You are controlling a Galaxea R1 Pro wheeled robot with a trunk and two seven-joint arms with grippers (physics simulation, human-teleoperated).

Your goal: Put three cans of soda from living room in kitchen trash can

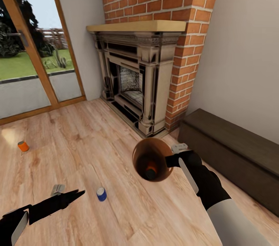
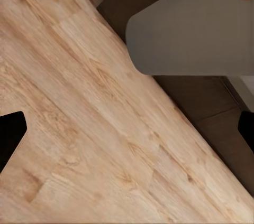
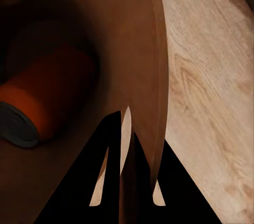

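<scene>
In the living room, the robot's right gripper [image 1: 172, 159] is clamped on the rim of the small round bucket [image 1: 139, 153], holding it up above the wood floor [image 1: 116, 141] just in front of the brick fireplace [image 1: 139, 83]. The bucket is tipped so that its copper-brown inside faces the head camera, and one orange can [image 1: 151, 169] lies at its bottom. The right wrist view shows the same grip from close by: the two dark fingers [image 3: 108, 182] pinch the bucket wall [image 3: 143, 76] between them, and the orange can [image 3: 42, 102] rests on its side inside, its silver end turned toward the edge of the view.

A blue can [image 1: 101, 194] stands upright on the floor, just beside the tip of the left gripper [image 1: 71, 196], which hangs low over the boards, apart from the can. In the left wrist view its dark fingertips [image 2: 10, 134] sit at opposite edges of the picture, spread wide with nothing between them. A second orange can [image 1: 23, 146] stands well apart from the others, near the wood-framed glass door [image 1: 35, 56] and in a patch of sunlight.

A long dark bench [image 1: 232, 153] runs along the wall beside the fireplace, under the robot's right arm
</scene>
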